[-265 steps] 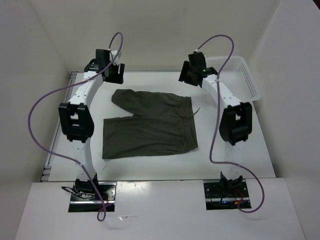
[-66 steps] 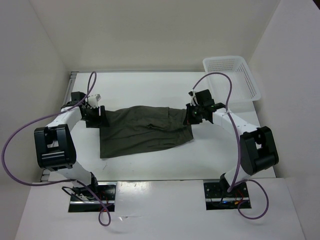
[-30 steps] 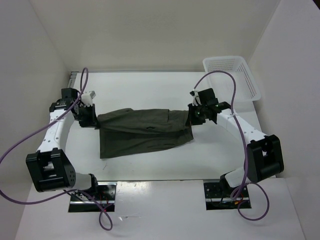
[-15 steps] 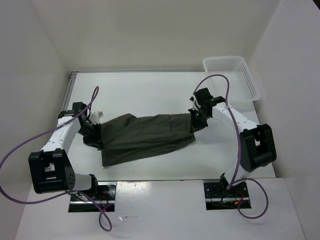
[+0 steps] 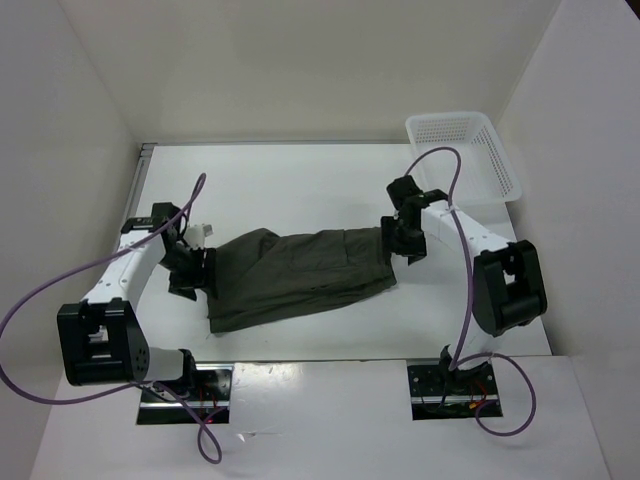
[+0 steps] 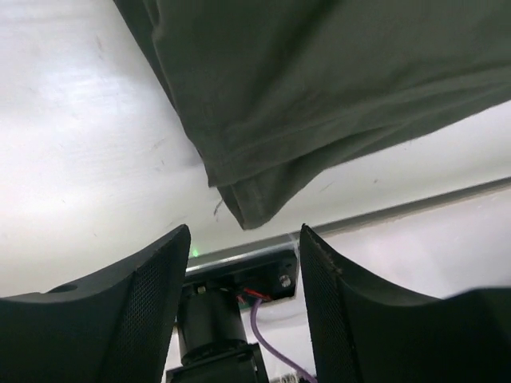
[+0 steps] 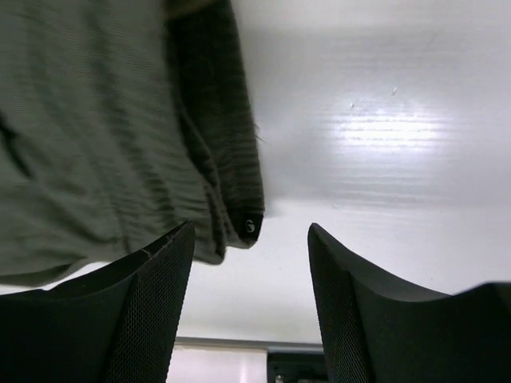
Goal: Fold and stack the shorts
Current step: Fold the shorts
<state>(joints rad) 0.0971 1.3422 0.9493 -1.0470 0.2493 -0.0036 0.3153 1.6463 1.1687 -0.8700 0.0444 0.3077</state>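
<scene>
The dark olive shorts (image 5: pixel 300 275) lie folded lengthwise across the middle of the table, leg ends to the left and waistband to the right. My left gripper (image 5: pixel 196 270) sits low at the leg end. In the left wrist view the left gripper (image 6: pixel 244 239) is open, with a cloth corner (image 6: pixel 255 195) just beyond its tips and nothing between them. My right gripper (image 5: pixel 406 248) is at the waistband end. The right wrist view shows the right gripper (image 7: pixel 250 243) open too, the gathered waistband's corner (image 7: pixel 239 199) lying free just ahead of its fingers.
A white lattice basket (image 5: pixel 470 150) stands at the back right corner. White walls close in the table on the left, back and right. The arm bases (image 5: pixel 185 385) are at the near edge, with purple cables looping above both arms.
Both grippers have opened and let go of the shorts, after carrying the far edge toward the near side. The cloth now lies doubled over on the table.
</scene>
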